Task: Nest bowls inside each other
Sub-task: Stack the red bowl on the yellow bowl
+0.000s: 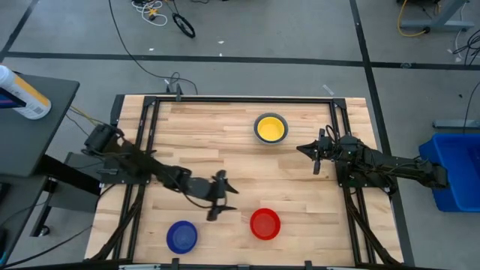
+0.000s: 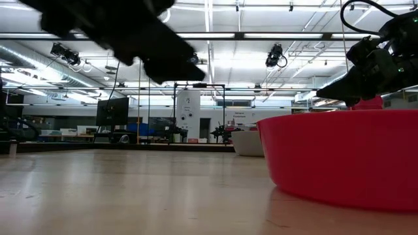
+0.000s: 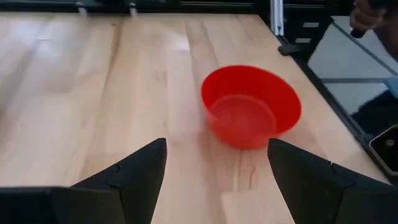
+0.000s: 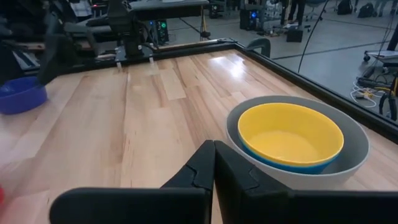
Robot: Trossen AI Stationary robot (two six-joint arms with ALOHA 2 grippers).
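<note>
A yellow bowl (image 4: 291, 134) sits nested in a light blue bowl (image 4: 292, 165), which sits in a grey bowl (image 4: 348, 163); this stack (image 1: 270, 128) stands far on the table, right of centre. A red bowl (image 1: 265, 223) and a dark blue bowl (image 1: 181, 236) each rest apart on their bases near the front edge. My left gripper (image 1: 228, 199) hovers open between them, pointing at the red bowl (image 3: 250, 107), short of it. My right gripper (image 1: 304, 148) is shut on nothing, just right of the stack.
A black frame (image 1: 150, 101) runs along the table's sides. In the low view the red bowl (image 2: 339, 156) fills the near right, with the grey bowl (image 2: 248, 142) far behind. Bare wood lies across the table's middle (image 1: 225, 150).
</note>
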